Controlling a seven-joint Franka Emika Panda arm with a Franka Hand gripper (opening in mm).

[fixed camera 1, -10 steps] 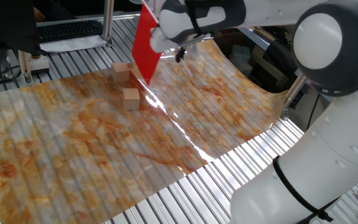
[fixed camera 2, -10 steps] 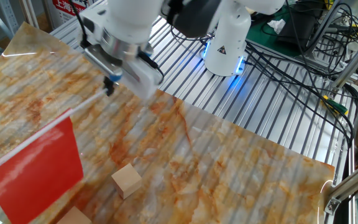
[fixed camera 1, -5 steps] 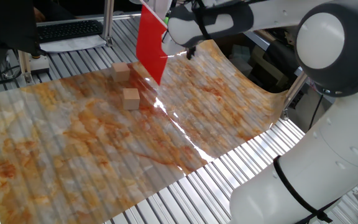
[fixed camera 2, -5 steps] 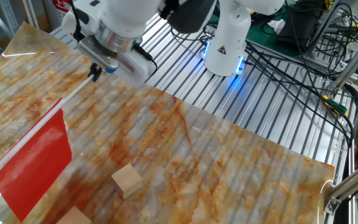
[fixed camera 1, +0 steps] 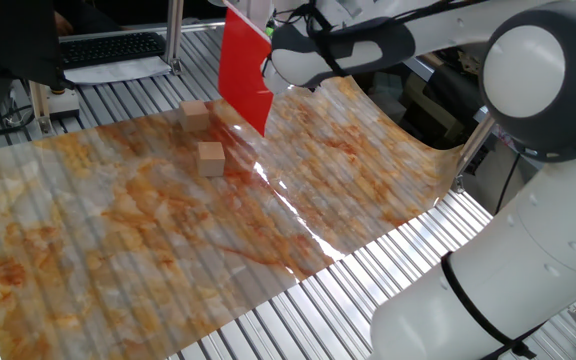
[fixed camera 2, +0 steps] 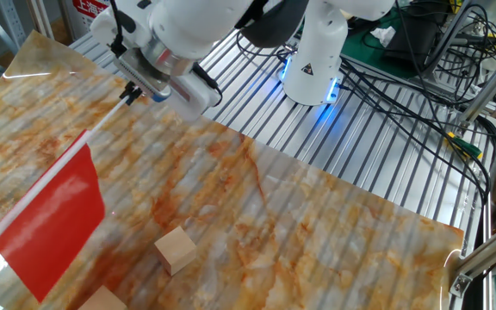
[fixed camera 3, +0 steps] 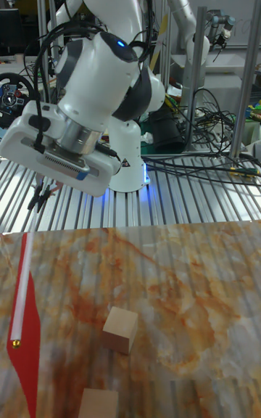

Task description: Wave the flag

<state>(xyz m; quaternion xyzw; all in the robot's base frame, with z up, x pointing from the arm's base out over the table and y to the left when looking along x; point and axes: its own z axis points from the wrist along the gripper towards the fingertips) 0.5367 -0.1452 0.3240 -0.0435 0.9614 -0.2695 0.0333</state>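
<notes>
The flag is a bright-red cloth rectangle on a thin white stick. It hangs in the air above the marbled sheet, with the cloth drooping below the tilted stick. My gripper is shut on the stick's end, up and to the right of the cloth. In one fixed view the flag hangs over the back of the sheet, left of my wrist. In the tall fixed view the flag shows edge-on below my gripper.
Two tan wooden blocks lie on the marbled sheet near the flag. The sheet curls up at one end. My arm's base and cables stand behind. A keyboard lies beyond the table.
My gripper has swung back and sideways with the stick, away from the blocks. The flag came along and its cloth turned. The blocks have not moved.
</notes>
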